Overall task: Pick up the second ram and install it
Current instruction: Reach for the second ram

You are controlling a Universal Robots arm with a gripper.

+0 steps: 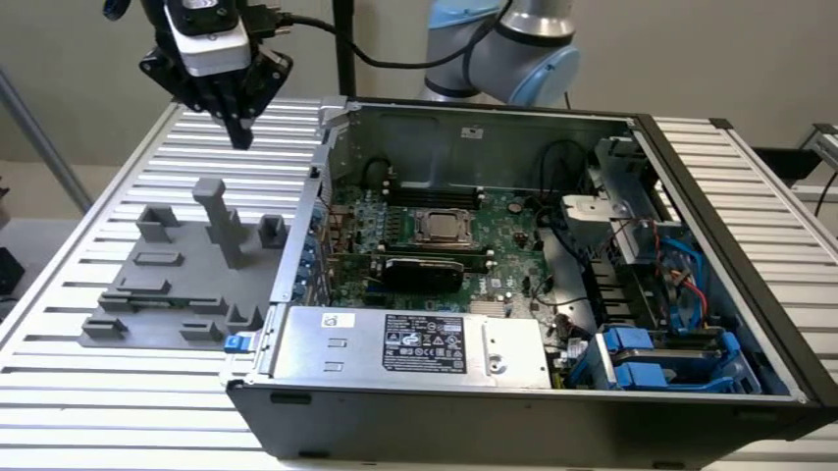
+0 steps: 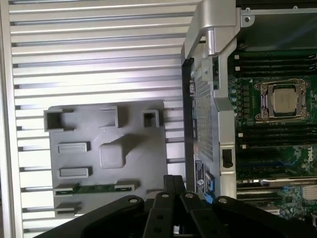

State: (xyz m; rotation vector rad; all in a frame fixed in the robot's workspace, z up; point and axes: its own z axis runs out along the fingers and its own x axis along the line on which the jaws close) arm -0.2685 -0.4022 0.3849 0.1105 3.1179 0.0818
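The second ram point(image 2: 94, 189), a thin green stick, lies edge-up in a slot of the grey holder block point(image 2: 106, 148). That holder point(image 1: 183, 280) rests on the slatted table at the exterior view's left, beside the open computer case point(image 1: 524, 255). My gripper point(image 1: 239, 135) hangs high above the table behind the holder, with its dark fingers pressed together and nothing between them. In the wrist view my gripper point(image 2: 173, 182) points down near the holder's corner by the case wall, apart from the ram.
Inside the case lie the green motherboard point(image 1: 504, 216) with its processor point(image 2: 285, 99) and long black memory slots point(image 2: 270, 64). A silver power supply point(image 1: 406, 343) sits at the case front. A tall grey post point(image 1: 223, 221) rises from the holder.
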